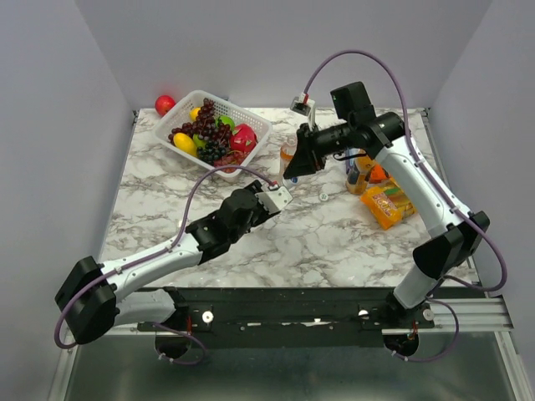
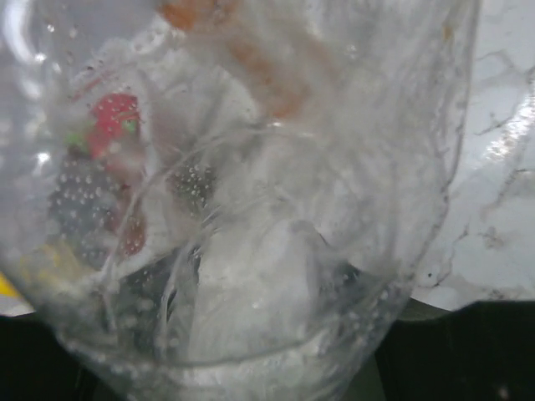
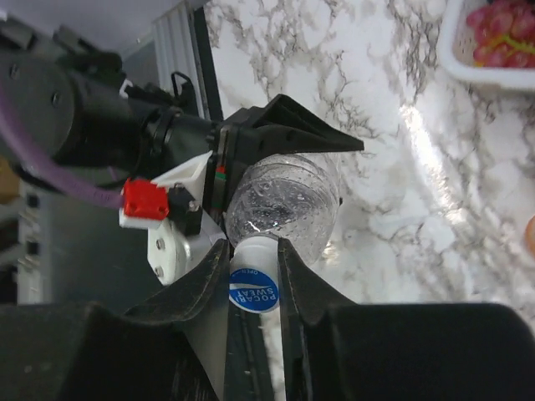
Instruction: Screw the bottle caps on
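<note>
My left gripper (image 1: pixel 280 195) is shut on the clear bottle (image 3: pixel 284 209) and holds it tilted above the middle of the table; one black finger (image 3: pixel 309 138) lies along its side. The bottle fills the left wrist view (image 2: pixel 251 209) and my own fingers show at the bottom corners there. My right gripper (image 3: pixel 254 276) is shut on the blue-topped white cap (image 3: pixel 254 286), which sits on the bottle's neck. In the top view the right gripper (image 1: pixel 292 173) meets the left one. An orange bottle (image 1: pixel 288 153) stands just behind them, another (image 1: pixel 358 171) to the right. A small white cap (image 1: pixel 323 197) lies on the table.
A white basket (image 1: pixel 255 125) of toy fruit stands at the back left, with a red ball (image 1: pixel 165 104) beside it. Orange snack packets (image 1: pixel 389 203) lie at the right, under my right arm. The basket's corner (image 3: pixel 458 58) shows in the right wrist view.
</note>
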Robot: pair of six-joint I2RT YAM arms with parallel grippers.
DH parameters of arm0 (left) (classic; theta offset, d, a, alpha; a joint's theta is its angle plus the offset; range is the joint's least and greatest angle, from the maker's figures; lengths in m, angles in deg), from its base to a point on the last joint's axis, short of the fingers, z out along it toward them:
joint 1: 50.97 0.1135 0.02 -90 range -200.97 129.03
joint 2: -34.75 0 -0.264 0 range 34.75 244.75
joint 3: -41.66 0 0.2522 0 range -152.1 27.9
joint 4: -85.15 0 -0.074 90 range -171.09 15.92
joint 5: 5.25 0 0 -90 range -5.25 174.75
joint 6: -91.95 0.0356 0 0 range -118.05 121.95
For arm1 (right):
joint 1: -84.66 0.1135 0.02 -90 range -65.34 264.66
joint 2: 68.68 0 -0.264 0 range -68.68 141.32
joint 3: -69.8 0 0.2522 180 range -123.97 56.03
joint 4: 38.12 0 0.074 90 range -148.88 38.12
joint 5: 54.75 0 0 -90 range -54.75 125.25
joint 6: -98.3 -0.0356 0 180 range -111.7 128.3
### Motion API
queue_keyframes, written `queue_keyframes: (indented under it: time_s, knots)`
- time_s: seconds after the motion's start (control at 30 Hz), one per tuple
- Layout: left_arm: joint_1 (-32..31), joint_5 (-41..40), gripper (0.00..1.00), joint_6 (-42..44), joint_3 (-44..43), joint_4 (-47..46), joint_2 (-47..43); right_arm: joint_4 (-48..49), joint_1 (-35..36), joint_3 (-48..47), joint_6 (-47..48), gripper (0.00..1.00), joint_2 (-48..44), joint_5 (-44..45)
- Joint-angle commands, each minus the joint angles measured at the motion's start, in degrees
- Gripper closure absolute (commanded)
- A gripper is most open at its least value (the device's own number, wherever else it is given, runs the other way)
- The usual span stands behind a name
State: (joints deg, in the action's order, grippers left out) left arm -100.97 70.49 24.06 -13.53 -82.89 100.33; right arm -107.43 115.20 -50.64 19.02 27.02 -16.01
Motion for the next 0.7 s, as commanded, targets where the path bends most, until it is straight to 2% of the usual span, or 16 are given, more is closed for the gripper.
queue_keyframes:
  time_s: [0.0,0.13,0.17,0.27,0.33,0.43,0.53,0.57,0.67]
  knots:
    - [-2.39,-14.74,1.00,0.04,-2.34,-16.39,-0.19,-0.43,-0.84,-0.11,-20.65,1.00,4.05,6.41]
    - [-2.39,-13.69,1.00,-1.54,-1.81,-13.76,-1.07,1.65,-1.98,-1.60,-19.86,0.98,4.06,4.17]
    - [-2.39,-12.99,1.00,-2.85,-1.64,-12.01,-1.24,2.89,-2.50,-3.00,-19.43,0.83,3.71,3.81]
    - [-1.77,-7.38,1.00,-5.57,-1.29,-7.62,-2.39,8.69,-3.73,-5.20,-16.35,0.53,1.16,5.82]
    - [-1.07,-1.42,1.00,-9.61,-0.85,-6.38,-3.79,15.68,-4.44,-2.86,-14.60,0.47,-1.29,5.83]
    - [0.60,6.68,1.00,-14.10,-0.41,-5.32,-5.03,26.07,-4.62,6.81,-14.41,0.36,-7.45,3.99]
    - [0.95,10.30,1.00,-16.56,-1.37,-5.14,-4.50,28.30,-4.62,10.25,-15.72,0.26,-8.87,0.49]
    - [1.04,12.22,1.00,-17.01,-1.81,-5.31,-4.32,28.56,-4.62,10.69,-15.82,0.20,-8.86,-0.67]
    - [1.92,15.91,1.00,-18.32,-2.78,-5.23,-3.44,34.26,-4.53,14.55,-16.95,0.16,-10.44,-4.71]
